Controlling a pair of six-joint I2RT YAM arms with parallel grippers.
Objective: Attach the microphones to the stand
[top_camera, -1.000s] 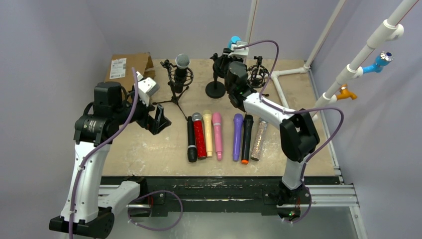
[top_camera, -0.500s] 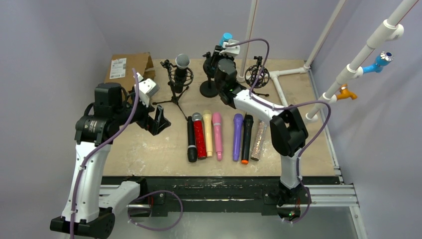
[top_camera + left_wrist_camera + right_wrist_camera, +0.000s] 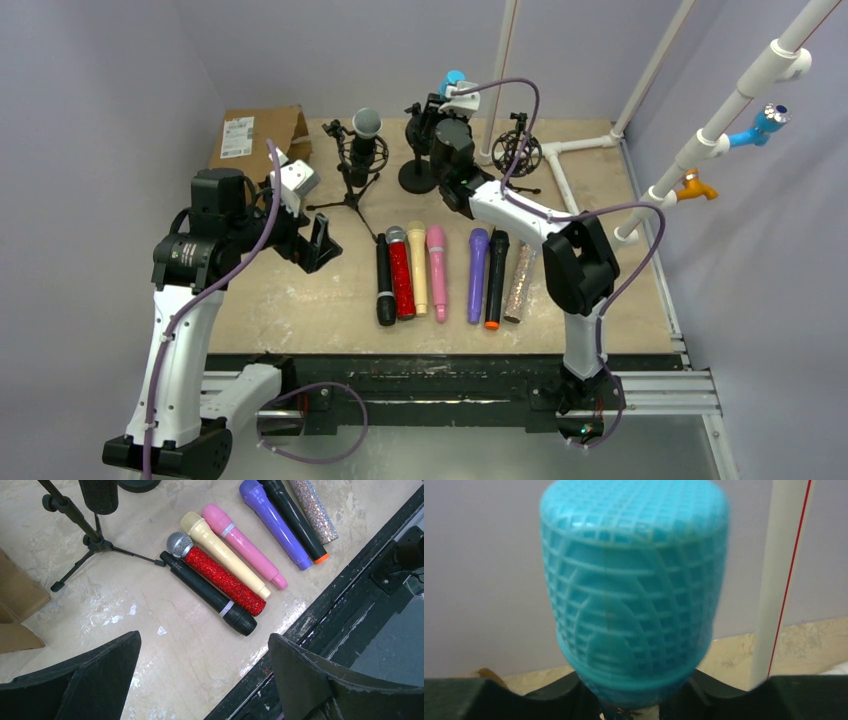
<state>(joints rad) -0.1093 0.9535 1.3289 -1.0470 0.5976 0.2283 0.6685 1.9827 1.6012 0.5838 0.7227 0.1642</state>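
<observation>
Top external: right tool (image 3: 452,100) is at the far side of the worktop (image 3: 300,290), above the round-base stand (image 3: 417,178). It is opening around the blue mic (image 3: 453,79), which is upright with its head up. Right wrist agrees: fingers (image 3: 499,697) sit either side of the neck, just under the mesh head, moving apart. Can't tell if the mic body sits in the stand's clip, as the tool hides it.

Left tool (image 3: 318,243) hangs over the left part of the worktop, fingers wide apart and empty.

Tripod stand (image 3: 350,185), just left of the round-base one, holds the grey-headed mic (image 3: 366,125) upright. Ring-mount stand (image 3: 519,152) is to the right, near the white pipe.

Seven mics lie side by side mid-worktop, lengthwise near to far. Left to right:
- black mic (image 3: 385,280)
- red mic (image 3: 401,275)
- cream mic (image 3: 418,265)
- pink mic (image 3: 437,258)
- small gap
- purple mic (image 3: 477,262)
- orange-tipped mic (image 3: 495,280)
- silver mic (image 3: 520,280)

Cardboard box (image 3: 255,130) sits in the far-left corner.
</observation>
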